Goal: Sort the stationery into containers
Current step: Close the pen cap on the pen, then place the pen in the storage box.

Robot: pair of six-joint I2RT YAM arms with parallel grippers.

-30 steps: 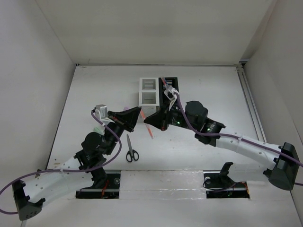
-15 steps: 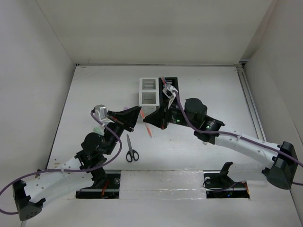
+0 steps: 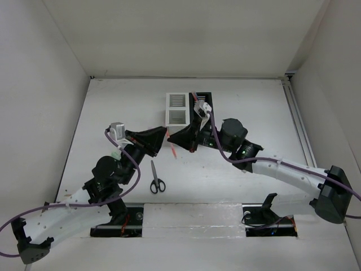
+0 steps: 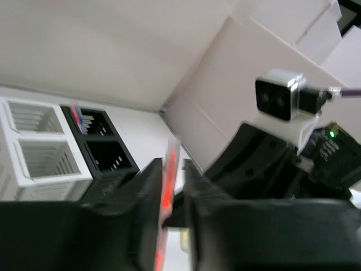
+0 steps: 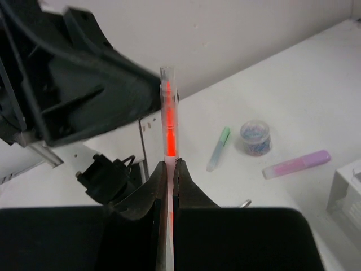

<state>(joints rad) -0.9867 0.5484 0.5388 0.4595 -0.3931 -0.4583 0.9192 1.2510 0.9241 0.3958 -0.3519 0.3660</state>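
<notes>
A slim red pen (image 3: pixel 174 151) hangs in the air in front of the containers, between both grippers. My right gripper (image 5: pixel 170 165) is shut on the pen (image 5: pixel 168 121), whose upper end reaches the left gripper's fingers. In the left wrist view the pen (image 4: pixel 169 180) stands between the jaws of my left gripper (image 4: pixel 172 186). Those jaws are slightly parted, with a gap on the pen's right side. The white container (image 3: pixel 176 110) and the black container (image 3: pixel 202 97) stand side by side just behind. Black-handled scissors (image 3: pixel 156 178) lie on the table below the grippers.
A green highlighter (image 5: pixel 218 148), a pink highlighter (image 5: pixel 297 164) and a small bluish round piece (image 5: pixel 255 137) lie on the table under the left arm. Pens stick out of the black container's far compartment (image 4: pixel 76 116). White walls enclose the table on three sides.
Both grippers and the pen have drifted slightly up toward the containers. My left jaws have parted a little from the pen; the right stays clamped on it.
</notes>
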